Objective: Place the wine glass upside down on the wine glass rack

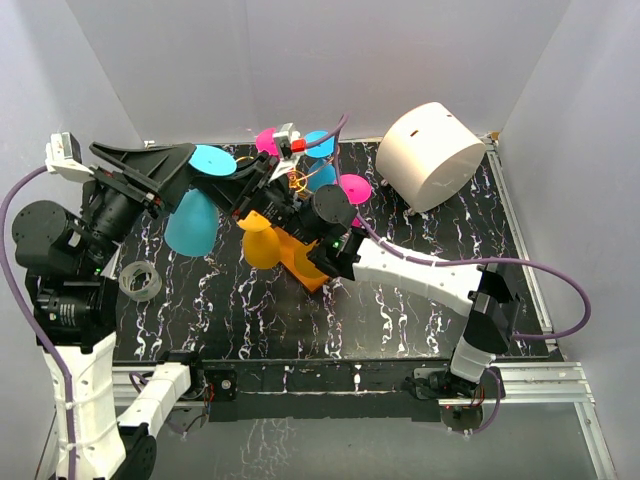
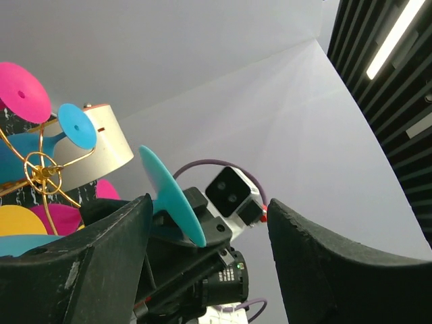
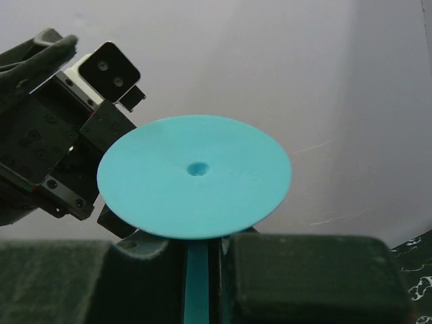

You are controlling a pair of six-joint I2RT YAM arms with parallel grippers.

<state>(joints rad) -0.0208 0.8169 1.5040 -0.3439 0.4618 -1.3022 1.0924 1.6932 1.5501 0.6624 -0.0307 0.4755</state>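
Right wrist view: right gripper [image 3: 201,260] clamped on the cyan wine glass [image 3: 194,177] stem. Left gripper [image 2: 209,202] spread wide around its foot. Glass held above the table, left of wine glass rack [image 1: 298,181].

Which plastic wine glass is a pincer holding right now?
The cyan plastic wine glass, base up, stem in the right pincer; the pink glasses, orange glass and other cyan glass are at the gold wire rack.
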